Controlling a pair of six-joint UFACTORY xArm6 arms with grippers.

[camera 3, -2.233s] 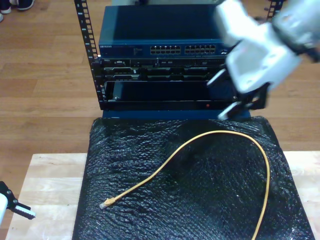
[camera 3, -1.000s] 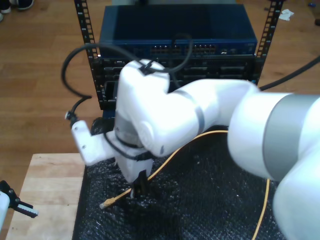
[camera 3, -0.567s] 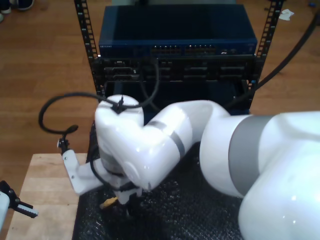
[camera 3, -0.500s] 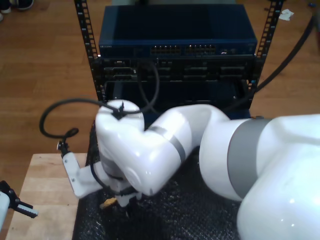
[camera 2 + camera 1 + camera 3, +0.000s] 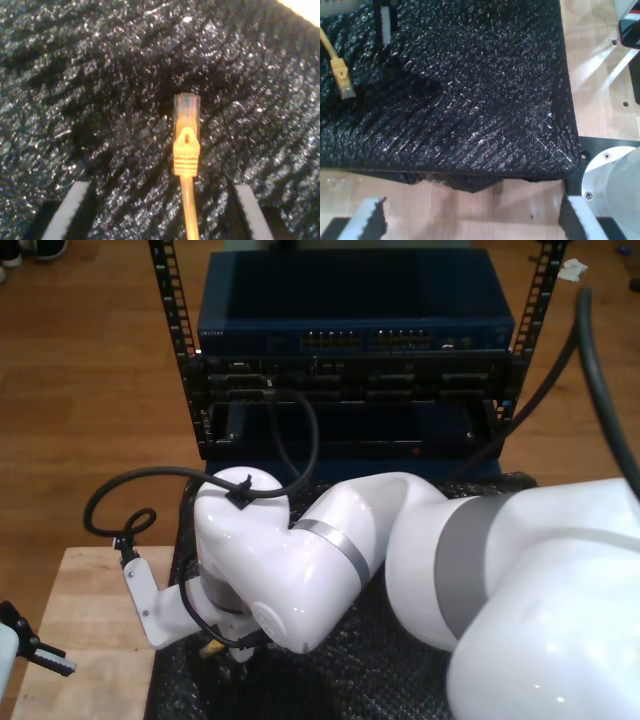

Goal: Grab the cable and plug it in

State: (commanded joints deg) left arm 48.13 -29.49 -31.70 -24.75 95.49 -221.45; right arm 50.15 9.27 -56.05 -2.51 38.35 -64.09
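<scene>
- Since half a second ago the big white arm (image 5: 300, 570) has sunk a little lower over the black mat (image 5: 400, 680) in the exterior view, and the black hose looped off its wrist has drawn in closer; the small gripper at that view's lower left corner has not shifted.
- Hidden: in the exterior view the arm covers nearly all of the cable (image 5: 186, 150); only a speck of yellow shows under the wrist, and the jaws there cannot be made out.
- Cut off: in the second wrist view the cable runs out of the picture between the two pads of my second gripper (image 5: 160, 210); its clear plug is blurred but legible.
- Fingers: my second gripper stands apart, one pad either side of the cable, touching neither; my first gripper (image 5: 470, 220) is also wide apart, over the wooden table (image 5: 600, 75) just beside the mat's edge.
- Count: one cable, lying flat on the mat; one mat; one rack (image 5: 350, 350) with one blue switch; two grippers.
</scene>
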